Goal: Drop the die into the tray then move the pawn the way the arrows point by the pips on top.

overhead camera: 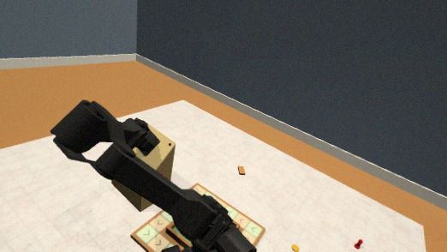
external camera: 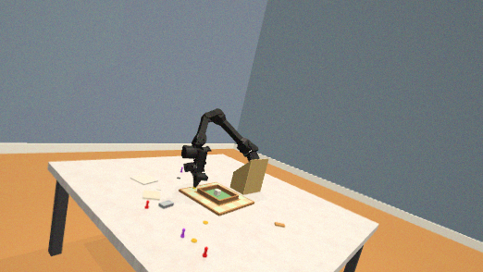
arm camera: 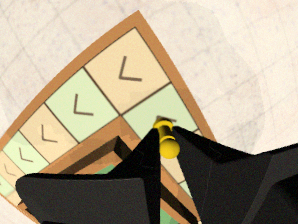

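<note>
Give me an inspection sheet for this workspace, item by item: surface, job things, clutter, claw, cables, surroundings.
Surface: white table, dark legs.
Job's things: board with arrowed squares; white die lying in the green tray; yellow pawn on a ring square.
Clutter: red pawns, purple pawn, yellow discs, cards, grey block, orange block.
Claw: claw shut on the yellow pawn, low over the board.
Cables: nothing seen.
Surroundings: blue-grey walls, orange floor.
</note>
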{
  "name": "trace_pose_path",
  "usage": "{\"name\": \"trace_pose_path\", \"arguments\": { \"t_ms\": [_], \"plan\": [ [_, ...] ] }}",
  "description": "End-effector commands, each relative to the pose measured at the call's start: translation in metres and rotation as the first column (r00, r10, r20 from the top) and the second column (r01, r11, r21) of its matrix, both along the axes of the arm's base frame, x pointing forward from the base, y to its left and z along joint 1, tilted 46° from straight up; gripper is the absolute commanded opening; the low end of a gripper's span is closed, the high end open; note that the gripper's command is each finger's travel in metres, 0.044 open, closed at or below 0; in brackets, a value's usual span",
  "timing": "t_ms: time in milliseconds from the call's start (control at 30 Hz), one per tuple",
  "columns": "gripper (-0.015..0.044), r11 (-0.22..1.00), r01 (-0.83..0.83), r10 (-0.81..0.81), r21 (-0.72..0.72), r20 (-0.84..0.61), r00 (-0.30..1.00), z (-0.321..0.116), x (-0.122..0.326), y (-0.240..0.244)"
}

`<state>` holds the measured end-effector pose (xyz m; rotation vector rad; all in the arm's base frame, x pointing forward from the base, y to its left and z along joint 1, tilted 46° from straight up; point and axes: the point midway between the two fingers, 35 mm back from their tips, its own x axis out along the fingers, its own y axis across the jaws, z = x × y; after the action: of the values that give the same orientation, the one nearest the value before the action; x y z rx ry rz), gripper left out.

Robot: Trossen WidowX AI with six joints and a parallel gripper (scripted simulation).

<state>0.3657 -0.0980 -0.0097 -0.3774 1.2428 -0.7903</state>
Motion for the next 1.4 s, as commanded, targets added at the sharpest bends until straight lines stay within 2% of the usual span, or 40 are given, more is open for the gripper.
{"name": "trace_pose_path", "arguments": {
  "t_ms": [0, 467, 600, 1367],
  "plan": [
    [0.0, 1.0, -0.001, 0.001, 0.008, 0.008, 1.0, 0.013, 0.002, 0.015],
    [0.0, 1.0, -0.001, 0.001, 0.007, 0.007, 1.0, 0.084, -0.014, 0.082],
    [0.0, 1.0, -0.001, 0.001, 0.007, 0.007, 1.0, 0.087, -0.015, 0.085],
    [0.0, 1.0, -0.002, 0.002, 0.013, 0.009, 1.0, -0.024, 0.013, 0.138]
  ]
}}
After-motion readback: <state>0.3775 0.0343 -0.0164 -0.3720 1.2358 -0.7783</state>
